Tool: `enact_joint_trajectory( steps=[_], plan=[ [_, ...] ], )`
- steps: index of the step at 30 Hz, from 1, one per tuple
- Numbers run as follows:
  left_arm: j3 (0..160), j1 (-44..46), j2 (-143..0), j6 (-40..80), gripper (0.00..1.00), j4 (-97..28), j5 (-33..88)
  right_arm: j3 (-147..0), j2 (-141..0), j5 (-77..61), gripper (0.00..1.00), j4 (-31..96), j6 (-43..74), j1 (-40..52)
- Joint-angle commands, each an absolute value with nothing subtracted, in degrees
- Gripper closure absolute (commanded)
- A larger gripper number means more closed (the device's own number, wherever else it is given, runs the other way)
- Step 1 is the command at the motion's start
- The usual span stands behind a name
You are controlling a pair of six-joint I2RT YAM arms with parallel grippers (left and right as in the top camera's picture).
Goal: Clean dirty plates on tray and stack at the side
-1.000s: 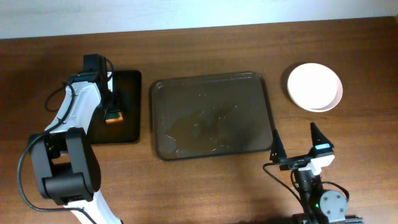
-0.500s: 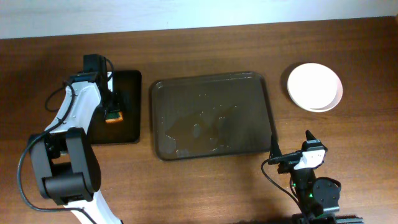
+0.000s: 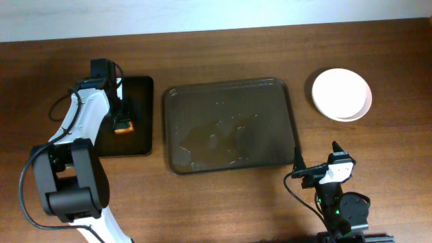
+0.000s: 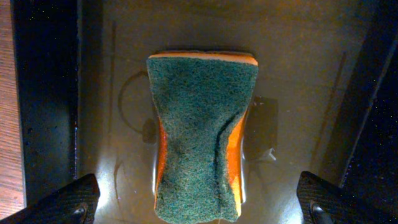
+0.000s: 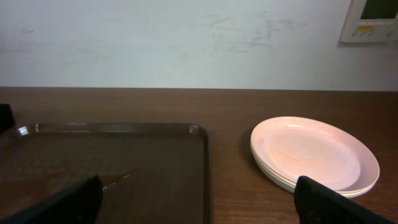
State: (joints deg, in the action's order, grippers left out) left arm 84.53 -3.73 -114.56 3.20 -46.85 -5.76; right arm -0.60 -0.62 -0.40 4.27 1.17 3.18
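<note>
The dark brown tray (image 3: 202, 94) lies in the middle of the table with wet streaks and no plates on it; its far right corner shows in the right wrist view (image 5: 196, 130). A stack of white plates (image 3: 341, 94) sits at the far right, also seen in the right wrist view (image 5: 314, 152). A green-topped orange sponge (image 4: 202, 134) lies in a black tray (image 3: 138, 101). My left gripper (image 4: 199, 202) is open, straddling the sponge just above it. My right gripper (image 5: 196, 199) is open and empty near the table's front edge, right of the tray's corner.
A white wall (image 5: 186, 37) with a small control panel (image 5: 373, 18) stands behind the table. Bare wood table (image 3: 378, 155) lies between the tray and the plate stack.
My right arm moved down about a second ago and has held still since. The left arm and sponge have not moved.
</note>
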Motion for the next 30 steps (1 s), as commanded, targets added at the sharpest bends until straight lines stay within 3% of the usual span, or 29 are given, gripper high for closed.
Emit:
enact_joint_trajectory(
  steps=[1,30],
  plan=[
    [84.2,-3.9,-114.8,3.0,0.0,-46.7,-5.3,-0.3,-0.3,0.7,0.02,4.7,0.8,3.7],
    [84.2,-3.9,-116.5,3.2,0.0,-47.5,-7.4,-0.3,-0.3,0.7,0.02,4.7,0.8,3.7]
  ],
)
